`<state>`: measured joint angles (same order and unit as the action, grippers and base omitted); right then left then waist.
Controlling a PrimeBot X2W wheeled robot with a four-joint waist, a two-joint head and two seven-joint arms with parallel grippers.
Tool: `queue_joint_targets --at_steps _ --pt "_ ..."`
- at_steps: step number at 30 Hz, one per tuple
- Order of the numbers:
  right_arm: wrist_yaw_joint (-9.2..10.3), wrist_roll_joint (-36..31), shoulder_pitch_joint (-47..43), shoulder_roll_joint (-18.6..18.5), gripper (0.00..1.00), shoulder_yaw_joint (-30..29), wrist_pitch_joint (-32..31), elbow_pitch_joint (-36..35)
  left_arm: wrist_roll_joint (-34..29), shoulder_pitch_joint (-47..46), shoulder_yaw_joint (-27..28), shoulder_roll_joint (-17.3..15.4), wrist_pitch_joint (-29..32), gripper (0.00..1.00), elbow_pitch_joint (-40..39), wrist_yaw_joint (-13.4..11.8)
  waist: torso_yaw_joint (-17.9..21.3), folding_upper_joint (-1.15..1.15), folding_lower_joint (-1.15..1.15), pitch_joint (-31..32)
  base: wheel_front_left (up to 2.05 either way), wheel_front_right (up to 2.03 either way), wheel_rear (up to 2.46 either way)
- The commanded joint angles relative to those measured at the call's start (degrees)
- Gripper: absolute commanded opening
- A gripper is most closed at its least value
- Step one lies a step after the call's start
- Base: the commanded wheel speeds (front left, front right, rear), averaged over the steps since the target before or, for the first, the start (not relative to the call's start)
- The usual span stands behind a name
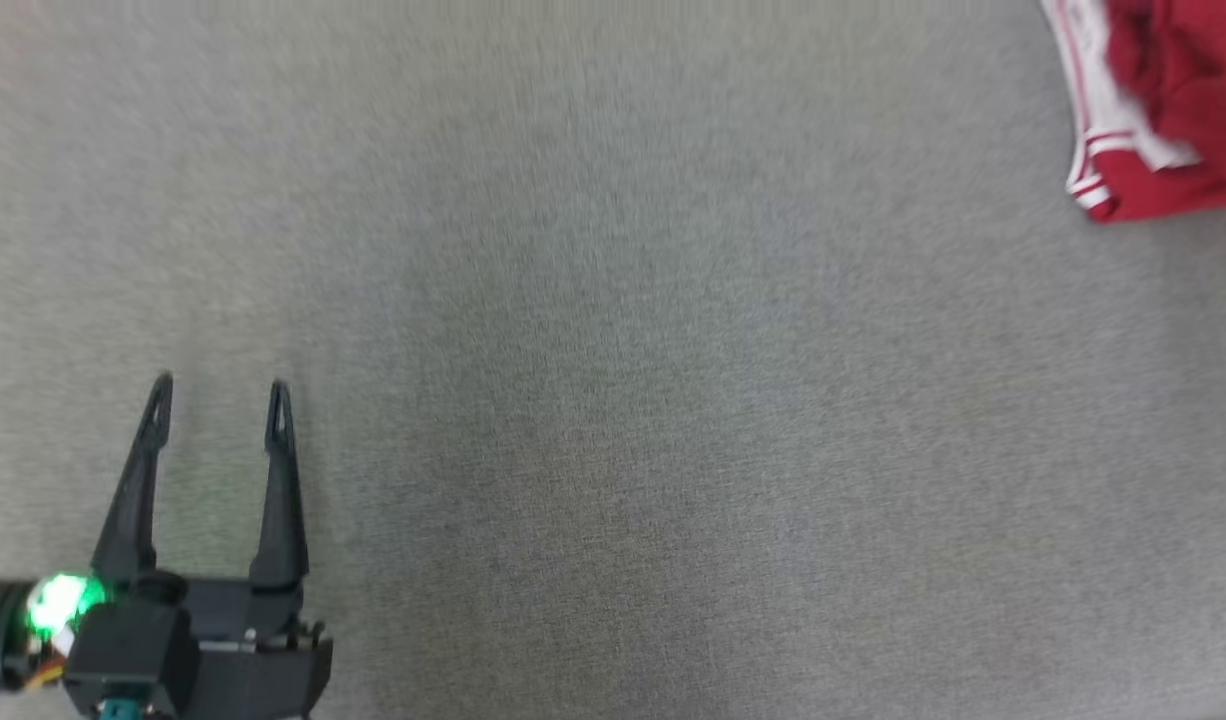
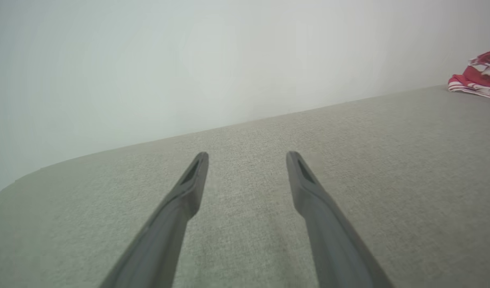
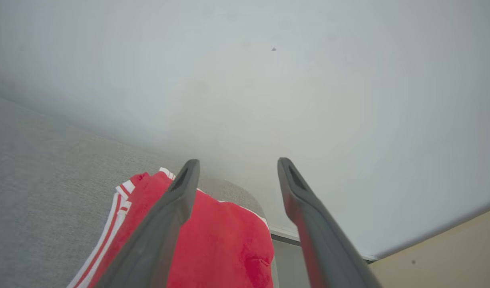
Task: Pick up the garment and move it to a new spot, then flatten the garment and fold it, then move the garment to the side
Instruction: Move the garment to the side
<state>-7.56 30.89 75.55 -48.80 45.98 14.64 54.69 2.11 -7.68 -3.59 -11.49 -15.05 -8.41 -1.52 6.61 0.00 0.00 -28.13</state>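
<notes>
The garment (image 1: 1168,110) is red with white stripes along its edge and lies folded at the far right of the grey fabric surface (image 1: 613,400). In the left wrist view the garment (image 2: 479,76) sits small at the far right. My left gripper (image 1: 220,410) stands open at the lower left, far from it, with nothing between its fingers (image 2: 189,196). The right gripper (image 3: 235,172) hovers open over the garment (image 3: 225,248), whose right end lies at the surface's edge; nothing is held between the two dark fingers.
A pale wall (image 2: 189,60) rises behind the grey surface. In the right wrist view the surface ends at a rounded corner (image 3: 249,200), with a white baseboard (image 3: 285,234) and grey floor (image 3: 449,256) beyond it.
</notes>
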Motion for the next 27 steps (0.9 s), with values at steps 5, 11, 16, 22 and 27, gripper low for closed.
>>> queue_joint_targets --at_steps 5,11,16,22,27 --pt "0.19 -0.5 -9.0 2.4 1.0 -6.4 0.5 -8.9 1.3 4.9 2.1 0.7 -0.2 1.0 1.3 -0.2 -1.1 0.0 0.0 12.0 0.0 0.0 0.0" --pt "0.19 -2.9 -20.5 6.3 1.0 -16.2 0.6 -17.5 2.1 8.4 3.9 1.2 -0.2 1.0 2.5 -0.2 -1.3 0.0 0.0 17.4 0.0 0.0 0.0" --pt "0.19 -6.5 -31.1 11.3 1.0 -24.5 0.6 -24.0 2.3 11.1 5.3 1.7 -0.2 1.0 3.4 0.1 -1.6 0.0 0.0 21.7 0.0 0.0 0.0" --pt "0.18 -9.3 -42.6 16.3 1.0 -33.5 0.6 -30.6 2.5 13.5 6.4 2.4 -0.2 1.0 4.7 0.3 -2.5 0.0 0.0 25.1 0.0 0.0 0.0" --pt "0.18 -11.1 -51.3 19.9 1.0 -39.3 -0.1 -34.9 2.2 14.8 6.9 2.7 -0.2 1.0 5.8 0.8 -3.1 0.0 0.0 26.9 0.0 0.0 0.0"
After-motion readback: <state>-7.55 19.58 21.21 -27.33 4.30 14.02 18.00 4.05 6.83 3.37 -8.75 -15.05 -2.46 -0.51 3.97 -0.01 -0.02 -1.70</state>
